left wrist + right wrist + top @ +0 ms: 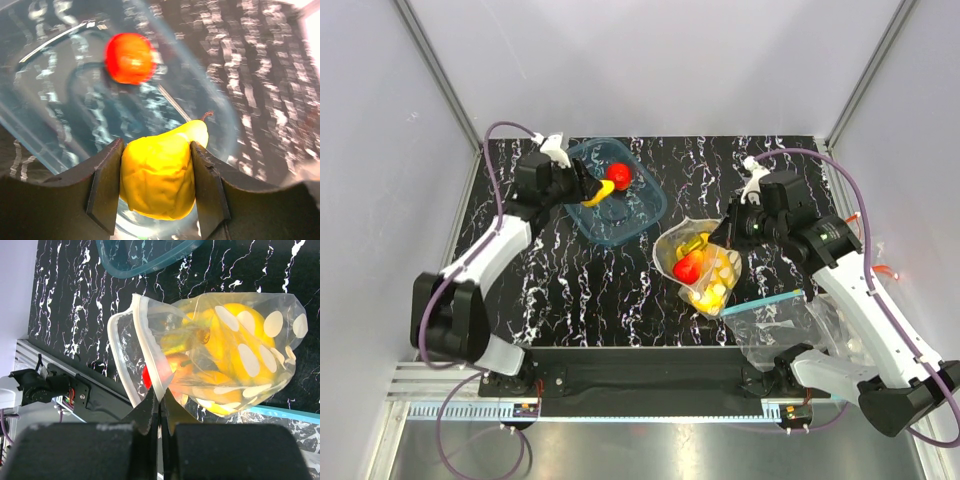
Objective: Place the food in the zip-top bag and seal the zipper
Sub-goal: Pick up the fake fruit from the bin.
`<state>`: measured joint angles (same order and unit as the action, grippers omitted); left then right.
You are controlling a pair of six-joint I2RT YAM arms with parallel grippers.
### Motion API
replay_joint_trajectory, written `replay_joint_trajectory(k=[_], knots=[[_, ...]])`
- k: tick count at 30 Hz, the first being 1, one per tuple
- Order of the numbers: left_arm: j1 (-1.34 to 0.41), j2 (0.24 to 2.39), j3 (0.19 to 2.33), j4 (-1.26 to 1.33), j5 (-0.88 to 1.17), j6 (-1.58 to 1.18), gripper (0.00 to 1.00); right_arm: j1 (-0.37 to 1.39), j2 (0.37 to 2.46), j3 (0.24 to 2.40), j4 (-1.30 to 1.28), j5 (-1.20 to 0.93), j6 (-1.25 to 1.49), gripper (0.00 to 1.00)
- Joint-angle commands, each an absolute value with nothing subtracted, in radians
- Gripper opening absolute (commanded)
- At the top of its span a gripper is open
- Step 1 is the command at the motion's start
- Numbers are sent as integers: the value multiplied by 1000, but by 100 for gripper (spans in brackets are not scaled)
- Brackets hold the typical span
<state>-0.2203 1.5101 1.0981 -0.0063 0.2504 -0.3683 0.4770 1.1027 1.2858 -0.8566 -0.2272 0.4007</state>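
My left gripper [588,188] [156,160] is shut on a yellow lemon-like piece of food [157,185] [599,194], held just above a clear tub [638,215]. A round red piece [130,57] [618,174] lies in that tub. The zip-top bag [712,272] [250,340], clear with white dots, lies mid-table with yellow and red food inside. Its mouth gapes toward the left arm. My right gripper [728,238] [161,399] is shut on the pale zipper [145,345] at the upper lip of the mouth. A red piece [146,377] shows through the opening.
The clear blue-tinted tub's rim [140,262] [45,145] sits back left on the black marbled table [560,290]. A plain clear bag with a teal strip [770,300] [280,412] lies crumpled at front right beside the right arm's base.
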Motion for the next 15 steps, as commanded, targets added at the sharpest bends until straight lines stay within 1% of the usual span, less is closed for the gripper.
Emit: replay_joint_trajectory(k=[1,2,7,9,15], knots=[[-299,1331,1026,87,269,-403,24,480,1100,1290,-795,-229,405,0],[-323,1301,997,87,255,-405,24,480,1101,1290,-796,-227,406,0],[-564,1148,959,89,134,-403,23,482,1124,1316,-833,-199,423,0],[-661,1120,956,87,91,-400,23,480,1127,1324,-842,-181,434,0],[-851,1078,985,35,-58,-359,23,480,1115,1324,-838,-161,453,0]])
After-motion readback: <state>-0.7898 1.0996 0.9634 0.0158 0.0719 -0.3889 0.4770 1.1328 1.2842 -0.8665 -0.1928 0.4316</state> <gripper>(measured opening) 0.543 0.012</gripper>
